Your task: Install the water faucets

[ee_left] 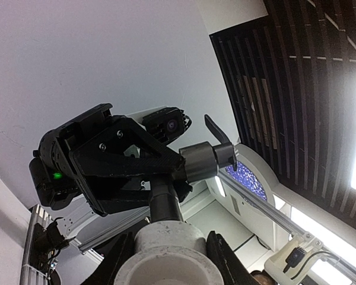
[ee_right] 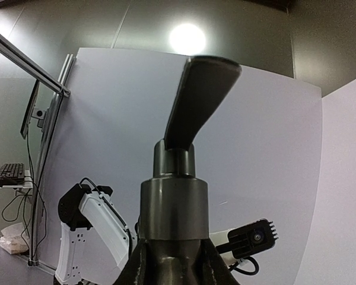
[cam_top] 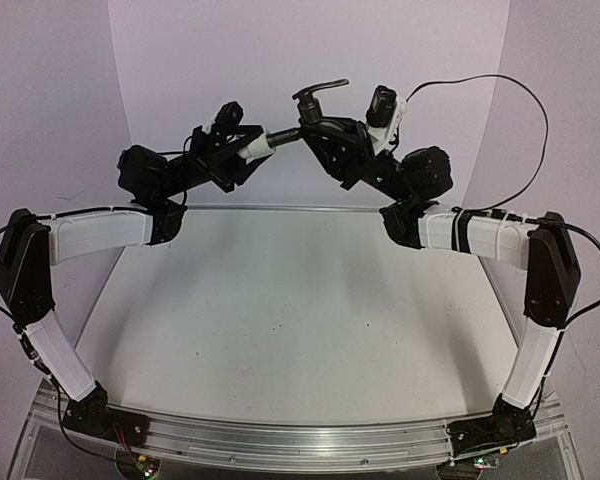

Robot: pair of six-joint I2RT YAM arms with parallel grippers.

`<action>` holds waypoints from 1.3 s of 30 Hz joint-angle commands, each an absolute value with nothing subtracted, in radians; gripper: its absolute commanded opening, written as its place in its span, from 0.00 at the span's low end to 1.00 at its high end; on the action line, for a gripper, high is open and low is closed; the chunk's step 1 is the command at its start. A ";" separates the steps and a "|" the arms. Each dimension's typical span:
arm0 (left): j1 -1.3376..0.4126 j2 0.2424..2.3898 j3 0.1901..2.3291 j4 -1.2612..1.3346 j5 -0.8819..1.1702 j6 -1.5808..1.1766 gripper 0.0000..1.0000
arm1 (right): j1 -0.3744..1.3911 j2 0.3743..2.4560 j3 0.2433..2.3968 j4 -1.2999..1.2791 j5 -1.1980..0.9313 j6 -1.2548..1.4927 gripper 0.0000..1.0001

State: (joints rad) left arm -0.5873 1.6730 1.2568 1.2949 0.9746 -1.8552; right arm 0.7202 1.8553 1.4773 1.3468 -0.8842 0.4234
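Both arms are raised above the far side of the table and meet in mid-air. My left gripper (cam_top: 255, 147) (ee_left: 169, 261) is shut on the short white cylinder fitting (cam_top: 261, 144) (ee_left: 166, 252), one finger (ee_left: 228, 264) on each side. My right gripper (cam_top: 310, 130) (ee_right: 174, 261) is shut on the black faucet (cam_top: 315, 112) (ee_right: 174, 208), whose lever handle (cam_top: 322, 89) (ee_right: 199, 101) sticks up. The faucet's dark stem (ee_left: 165, 205) runs straight into the white fitting's end. In the left wrist view the right gripper's body (ee_left: 113, 166) stands behind the faucet.
The white table (cam_top: 300, 300) lies well below both grippers. An aluminium rail (cam_top: 300, 440) carries the arm bases at the near edge. White backdrop panels close the back and sides. A black cable (cam_top: 525, 95) loops above the right arm.
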 commanded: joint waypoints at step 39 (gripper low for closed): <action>-0.596 1.485 1.205 1.189 0.993 -0.947 0.00 | 0.826 1.887 1.574 1.013 -0.678 0.444 0.00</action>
State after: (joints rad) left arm -0.5589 1.5479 1.2015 1.2177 0.9568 -1.0991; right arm 0.7997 1.8549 1.5367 1.2024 -0.7230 0.4545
